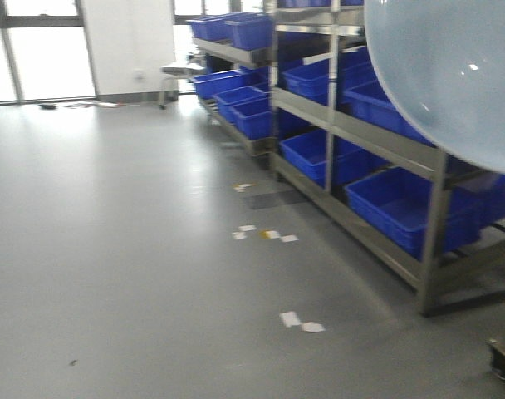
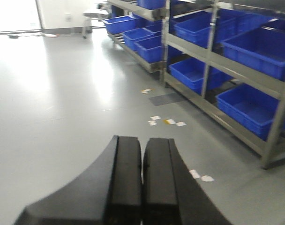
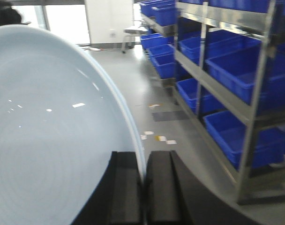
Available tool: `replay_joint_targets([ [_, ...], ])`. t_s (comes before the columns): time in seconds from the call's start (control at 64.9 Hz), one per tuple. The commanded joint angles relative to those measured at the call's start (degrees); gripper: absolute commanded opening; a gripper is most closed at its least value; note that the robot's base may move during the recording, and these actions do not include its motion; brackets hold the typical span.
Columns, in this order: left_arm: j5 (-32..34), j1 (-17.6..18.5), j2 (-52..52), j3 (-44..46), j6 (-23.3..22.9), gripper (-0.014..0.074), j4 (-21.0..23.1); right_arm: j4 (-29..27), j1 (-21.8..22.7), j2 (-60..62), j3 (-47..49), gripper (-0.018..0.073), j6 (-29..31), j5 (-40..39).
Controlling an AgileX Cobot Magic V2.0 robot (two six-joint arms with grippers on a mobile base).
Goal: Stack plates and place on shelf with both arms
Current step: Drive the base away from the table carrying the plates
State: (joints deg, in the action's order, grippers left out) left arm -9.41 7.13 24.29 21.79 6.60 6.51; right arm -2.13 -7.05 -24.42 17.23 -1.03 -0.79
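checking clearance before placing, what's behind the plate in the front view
The plate covers the upper right of the shelf; blue crates show on tiers below and left of it. Whatever sits directly behind the plate is hidden.

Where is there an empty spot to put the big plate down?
The shelf is crowded: blue crates fill every tier in view, leaving only thin gaps by the posts. The wide bare room is the grey floor, between the windows and the shelf's front rails, apart from some paper scraps.
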Motion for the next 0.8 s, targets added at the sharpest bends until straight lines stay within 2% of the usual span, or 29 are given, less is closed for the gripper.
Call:
replay_joint_targets([
  [0.0, 4.59, -0.08, 0.29, 1.74, 0.10, 0.0082, 0.16, 0.26, 0.11, -0.10, 1.71, 0.0056, -0.20, -6.09],
  [0.785, 4.59, -0.08, 0.29, 1.74, 0.10, 0.0082, 0.16, 0.26, 0.11, -0.10, 1.71, 0.0056, -0.20, -6.09],
])
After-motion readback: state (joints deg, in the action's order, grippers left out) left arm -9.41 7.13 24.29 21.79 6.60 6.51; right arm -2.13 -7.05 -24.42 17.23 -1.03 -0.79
